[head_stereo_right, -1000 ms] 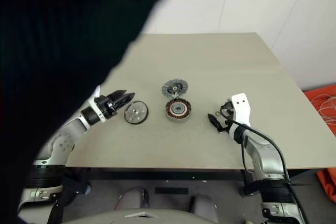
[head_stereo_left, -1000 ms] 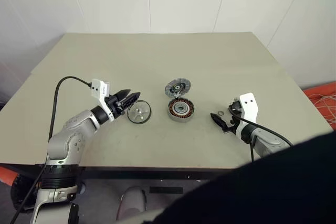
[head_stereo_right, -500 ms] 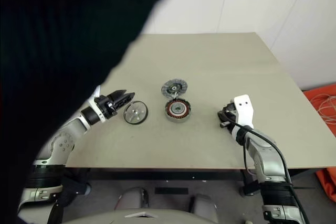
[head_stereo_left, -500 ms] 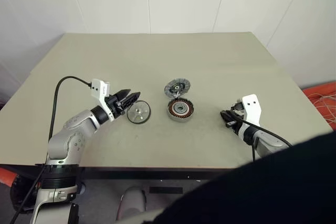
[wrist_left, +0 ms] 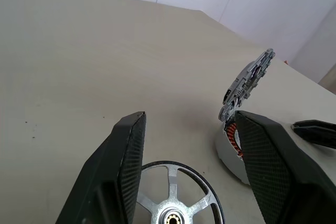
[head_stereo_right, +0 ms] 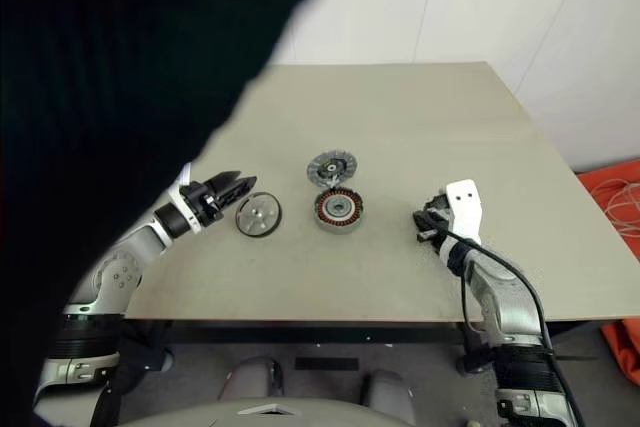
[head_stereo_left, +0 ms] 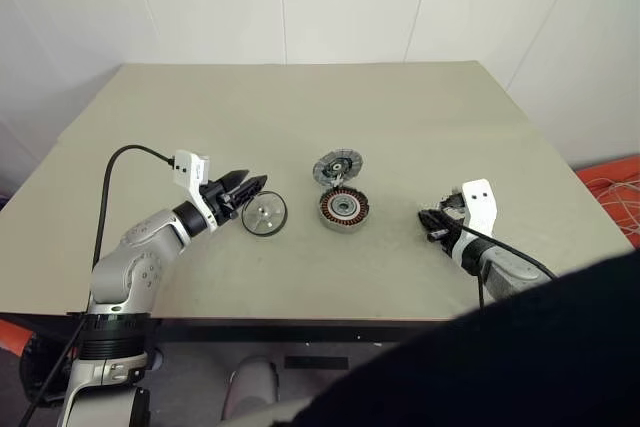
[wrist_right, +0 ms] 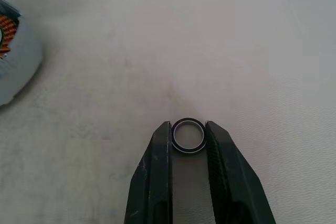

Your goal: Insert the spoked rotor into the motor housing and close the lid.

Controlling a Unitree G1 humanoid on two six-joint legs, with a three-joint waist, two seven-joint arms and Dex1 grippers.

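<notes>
Left claw (head_stereo_left: 252, 187) apart, at left of rotor (head_stereo_left: 265, 215) on surface (head_stereo_left: 400, 127) – careless close could skid it. Centre: lid (head_stereo_left: 338, 166) leaning on housing (head_stereo_left: 344, 208), may topple. Right claw (wrist_right: 188, 148) clamped on small ring (wrist_right: 188, 136) – thin, could pop out.

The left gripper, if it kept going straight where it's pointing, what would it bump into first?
Probably the rotor. The left gripper is open and aims toward the robot's right, with the rotor just ahead and between its fingers in the left wrist view. The housing lies farther along. It might pass just above the rotor; height is unclear.
</notes>
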